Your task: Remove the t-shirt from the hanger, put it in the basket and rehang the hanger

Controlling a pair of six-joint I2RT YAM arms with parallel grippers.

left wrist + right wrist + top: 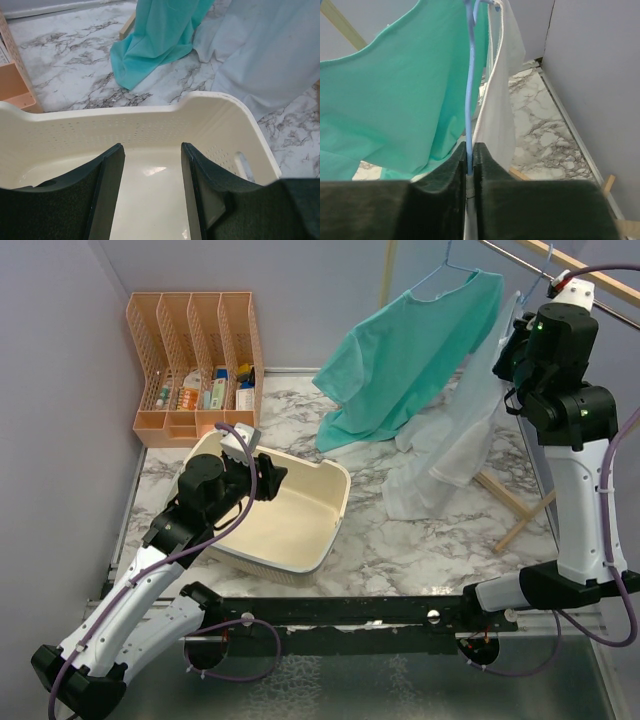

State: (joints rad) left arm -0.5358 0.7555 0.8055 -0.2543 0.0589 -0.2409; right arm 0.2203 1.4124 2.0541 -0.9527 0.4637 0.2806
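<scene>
The right tool is clamping the wire of the blue hanger, jaws pressed tight on it. A white garment is hanging on that hanger beside the teal t-shirt, its hem trailing on the marble surface. The left tool is hovering with jaws apart over the cream basket.

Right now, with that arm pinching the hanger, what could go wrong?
The right gripper holds the hanger by its thin wire alone, so it could slip or twist. The white shirt hangs close beside the t-shirt, so pulling one might drag the other.
</scene>
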